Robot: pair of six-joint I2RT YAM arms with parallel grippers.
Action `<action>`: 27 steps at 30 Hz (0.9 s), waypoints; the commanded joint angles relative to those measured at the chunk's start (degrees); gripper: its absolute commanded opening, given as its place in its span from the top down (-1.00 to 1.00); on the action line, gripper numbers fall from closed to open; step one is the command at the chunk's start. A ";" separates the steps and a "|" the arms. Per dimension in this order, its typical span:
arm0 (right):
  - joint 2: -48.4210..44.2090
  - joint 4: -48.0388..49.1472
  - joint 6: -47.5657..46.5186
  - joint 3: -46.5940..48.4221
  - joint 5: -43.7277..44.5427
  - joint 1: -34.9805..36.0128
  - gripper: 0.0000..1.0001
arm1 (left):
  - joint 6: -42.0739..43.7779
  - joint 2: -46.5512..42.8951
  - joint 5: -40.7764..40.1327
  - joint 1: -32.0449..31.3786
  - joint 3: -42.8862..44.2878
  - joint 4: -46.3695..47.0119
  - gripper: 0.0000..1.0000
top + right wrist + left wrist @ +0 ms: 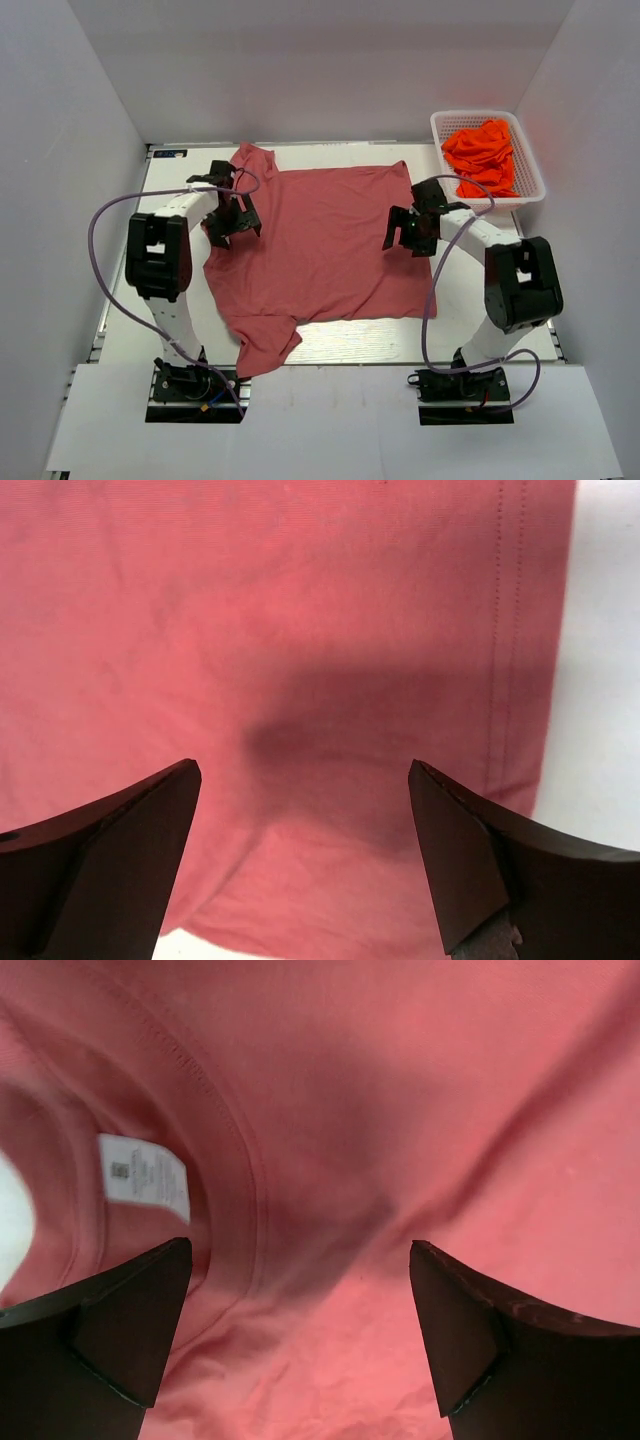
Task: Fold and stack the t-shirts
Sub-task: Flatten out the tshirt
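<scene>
Rose-red t-shirt [320,240]: flat on the bench [350,342], left of the basket [478,114] of orange t-shirts [482,155]. Left hand [238,222] over the collar [230,1160] end away from the basket, right hand [408,232] over the hem [505,630] nearer it, both open, empty. Risk: a one-layer pinch or uneven lift could skew the fold
</scene>
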 commanded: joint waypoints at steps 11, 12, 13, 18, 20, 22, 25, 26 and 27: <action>22.38 -4.55 0.24 23.34 11.70 -0.76 -0.81 | -1.22 24.04 -4.84 1.77 30.33 -7.55 -1.00; 24.23 -5.25 -0.02 24.94 12.40 -0.68 -0.81 | -0.61 25.63 -4.84 1.77 36.19 -8.18 -1.00; 25.03 -6.31 -0.63 28.09 12.84 -0.76 -0.81 | -0.60 28.60 -4.84 1.77 39.21 -10.45 -1.00; 28.12 -10.27 -5.11 41.81 12.67 -0.59 -0.81 | -1.22 27.69 -4.84 1.77 46.37 -13.46 -1.00; 24.97 -10.10 -7.74 42.89 10.15 -0.06 -0.81 | -1.22 23.64 -6.05 1.77 43.30 -11.88 -1.00; 21.44 -9.83 -8.80 42.37 6.55 0.55 -0.81 | -1.22 16.97 -7.73 1.77 38.81 -11.88 -1.00; 13.03 -9.05 -8.81 35.03 1.97 3.18 -0.81 | -2.53 8.55 -13.34 0.37 32.93 -11.88 -1.00; 9.95 -8.43 -8.55 33.15 1.43 5.63 -0.81 | -2.54 6.68 -13.36 0.37 31.69 -12.57 -1.00; 8.35 -7.47 -8.29 31.48 0.03 6.61 -0.81 | -3.15 4.92 -12.84 0.37 30.38 -12.58 -1.00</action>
